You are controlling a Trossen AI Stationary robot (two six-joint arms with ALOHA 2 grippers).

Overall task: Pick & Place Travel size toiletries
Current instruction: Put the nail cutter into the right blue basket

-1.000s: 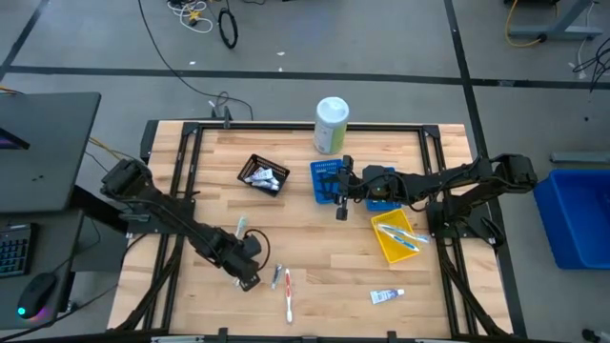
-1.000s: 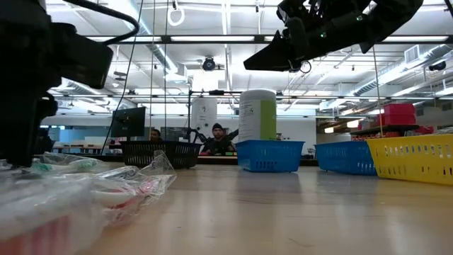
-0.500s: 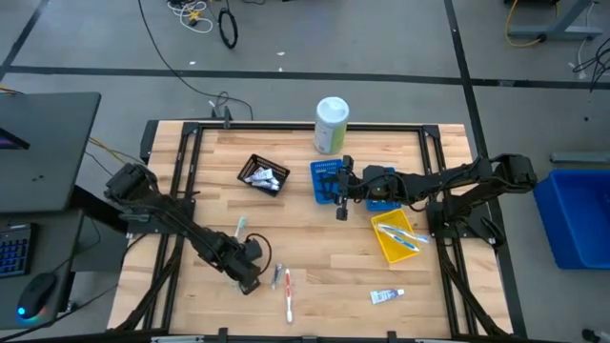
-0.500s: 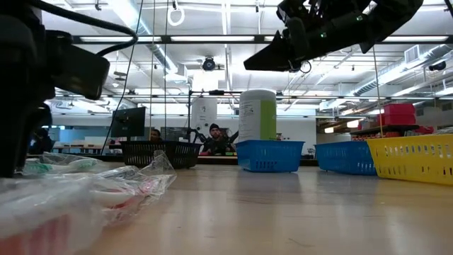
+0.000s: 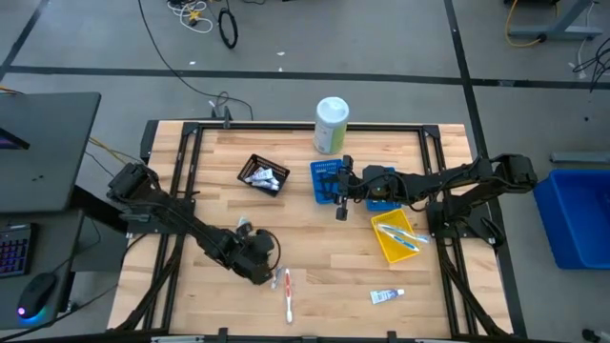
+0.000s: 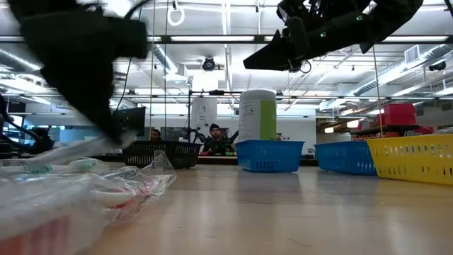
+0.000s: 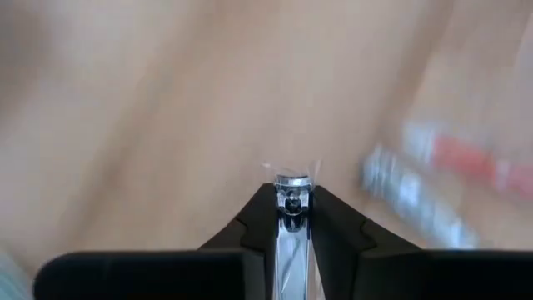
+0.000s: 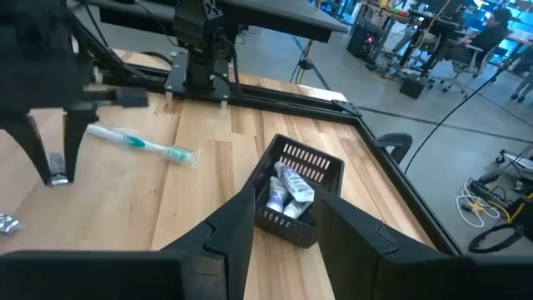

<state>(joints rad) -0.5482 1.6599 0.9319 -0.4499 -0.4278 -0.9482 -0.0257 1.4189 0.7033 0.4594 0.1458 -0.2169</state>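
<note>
Since one second ago my left gripper (image 5: pixel 265 274) has moved toward the middle of the near side of the table (image 5: pixel 315 243), and now its fingers (image 7: pixel 329 229) are pressed together on a small shiny item (image 7: pixel 291 200) in clear wrapping; I cannot tell which toiletry it is. My right gripper (image 5: pixel 340 211) has not moved: it hangs above the table beside the blue bin (image 5: pixel 327 180), jaws partly apart and holding nothing.

Just beside the left gripper lies a red and white toothbrush (image 5: pixel 288 293), near the front edge. A green and white toothbrush (image 8: pixel 140 143) lies close behind that arm. A white tube with blue print (image 5: pixel 387 296) lies further to the right, well apart from both grippers, with bare wood around it. The middle of the table between the two arms is free.

The black bin (image 8: pixel 297 190) holds some white tubes (image 8: pixel 287 188). The yellow bin (image 5: pixel 396 237) holds pale-blue toothbrushes (image 5: pixel 398 234). A second blue bin (image 5: pixel 380 187) sits partly under the right arm. The tall white and green canister (image 5: pixel 331 125) stands at the far edge.

The table is of light wood with a black frame. Around it is a grey floor with cables; in the low view, people sit at desks in the room behind.
</note>
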